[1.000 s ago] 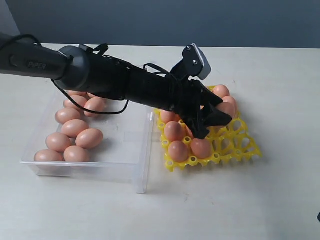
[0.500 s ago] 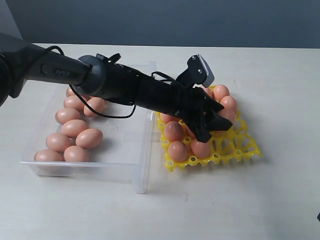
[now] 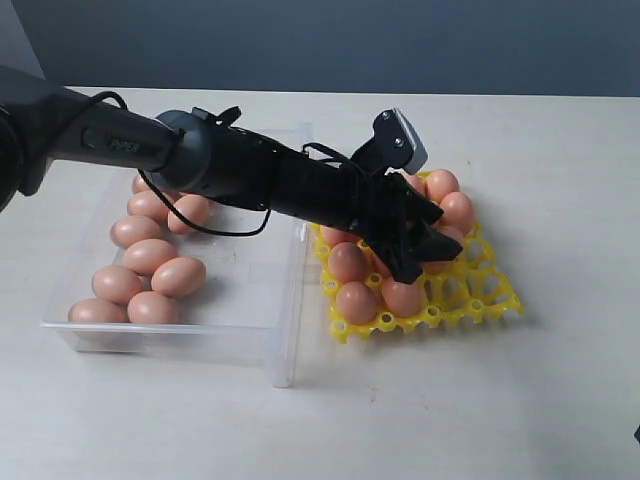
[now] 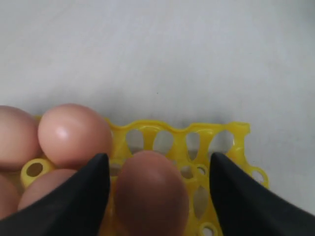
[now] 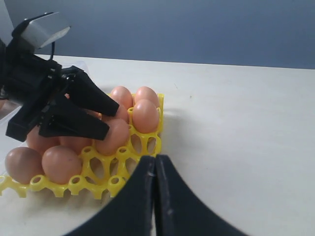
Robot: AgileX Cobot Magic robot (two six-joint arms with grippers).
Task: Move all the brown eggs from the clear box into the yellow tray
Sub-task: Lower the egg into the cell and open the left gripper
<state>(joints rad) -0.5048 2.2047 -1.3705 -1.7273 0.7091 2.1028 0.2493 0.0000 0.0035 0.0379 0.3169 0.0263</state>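
Over the bright yellow plastic egg tray (image 3: 497, 296), the left arm (image 3: 250, 170) reaches low across the transparent plastic box (image 3: 255, 300). The left gripper (image 3: 432, 240) is spread loosely around a seated orange-brown egg (image 4: 151, 191) and has come down slightly. The right gripper (image 5: 154, 196) has its fingers pressed together.

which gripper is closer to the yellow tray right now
Left. The left gripper is right over the tray, open around an egg in it. The right gripper, shut, is clear of the tray, off to one side.
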